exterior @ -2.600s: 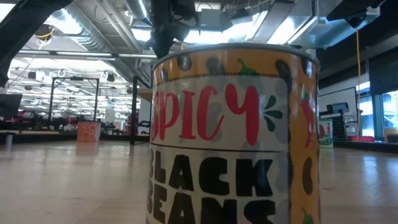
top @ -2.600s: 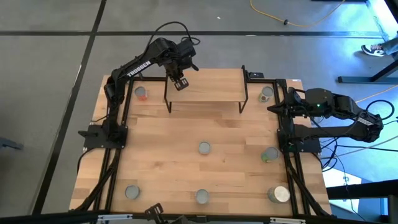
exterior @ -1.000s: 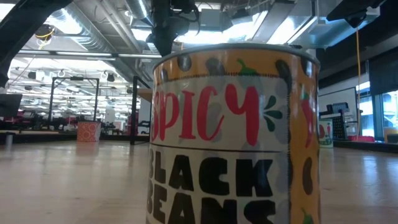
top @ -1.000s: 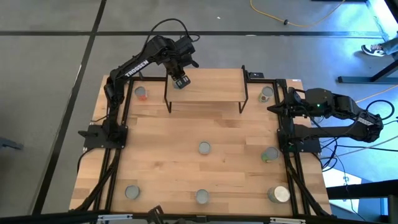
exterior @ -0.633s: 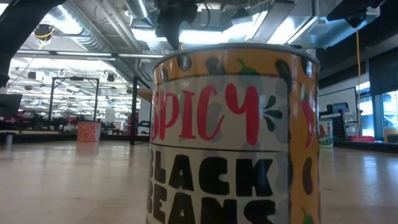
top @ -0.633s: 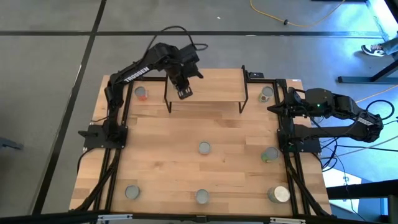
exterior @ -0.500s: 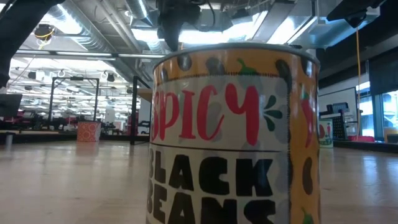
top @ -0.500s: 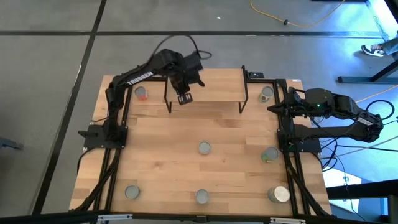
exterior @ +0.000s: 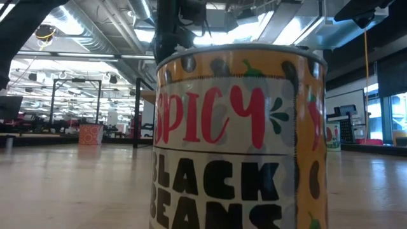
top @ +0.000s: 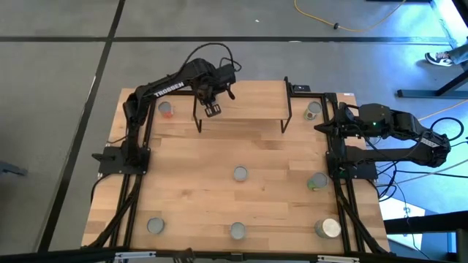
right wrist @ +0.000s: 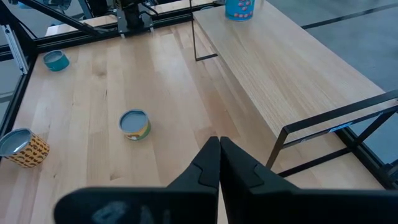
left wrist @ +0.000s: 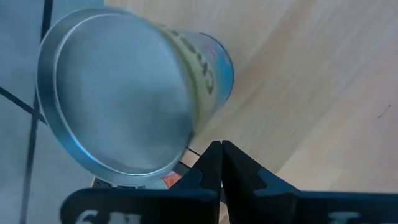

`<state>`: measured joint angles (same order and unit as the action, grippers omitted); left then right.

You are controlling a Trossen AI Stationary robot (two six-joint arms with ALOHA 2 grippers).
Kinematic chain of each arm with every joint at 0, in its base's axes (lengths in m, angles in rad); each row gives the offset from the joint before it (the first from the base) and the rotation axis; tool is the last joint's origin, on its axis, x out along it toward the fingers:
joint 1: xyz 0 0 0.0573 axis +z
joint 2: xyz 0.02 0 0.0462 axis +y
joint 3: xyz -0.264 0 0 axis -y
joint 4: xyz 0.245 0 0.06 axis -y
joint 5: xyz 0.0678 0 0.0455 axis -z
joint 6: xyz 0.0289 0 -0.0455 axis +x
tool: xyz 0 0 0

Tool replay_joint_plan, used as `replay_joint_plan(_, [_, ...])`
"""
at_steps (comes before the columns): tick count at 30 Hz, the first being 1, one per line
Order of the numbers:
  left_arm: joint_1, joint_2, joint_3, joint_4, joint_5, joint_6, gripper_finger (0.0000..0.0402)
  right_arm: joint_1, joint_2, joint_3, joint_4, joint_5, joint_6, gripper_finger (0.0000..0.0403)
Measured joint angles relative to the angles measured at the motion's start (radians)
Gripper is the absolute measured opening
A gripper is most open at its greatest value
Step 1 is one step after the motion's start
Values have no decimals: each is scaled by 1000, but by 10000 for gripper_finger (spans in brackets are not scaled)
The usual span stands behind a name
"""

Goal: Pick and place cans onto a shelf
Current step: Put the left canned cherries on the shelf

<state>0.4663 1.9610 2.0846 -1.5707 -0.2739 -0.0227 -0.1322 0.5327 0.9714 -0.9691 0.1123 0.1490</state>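
Since a few moments ago the left gripper (top: 213,109) has slid from over the shelf's (top: 252,106) back-left corner toward its front edge, leaving a blue-labelled can (right wrist: 239,8) standing on the plank top at that end. In the left wrist view the jaws are pressed together with nothing between them, and that can's silvery lid (left wrist: 118,102) fills the frame just ahead, so I judge the can was let go and the arm is clearing off (it stands upright, as far as I can tell). The right gripper (right wrist: 219,163) waits at the counter's (top: 197,175) right edge, jaws likewise closed and empty. Other cans are scattered on the counter: one near the middle (top: 240,174), and the black-bean tin (exterior: 238,137) close against the low camera. Those look like the next pickups.
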Motion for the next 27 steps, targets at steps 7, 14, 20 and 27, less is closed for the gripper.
replay_joint_plan(7, [37, 0, 0, 4, 2, 4, 0, 0, 0, 0, 0, 0, 0, 6])
replay_joint_plan(14, [71, 0, 0, 84, 2, 5, 0, 0, 0, 0, 0, 0, 0, 6])
replay_joint_plan(20, [94, 0, 0, 84, 2, 6, 0, 0, 0, 0, 0, 0, 3, 6])
replay_joint_plan(27, [118, 0, 0, 119, 2, 5, 0, 0, 0, 0, 0, 0, 3, 6])
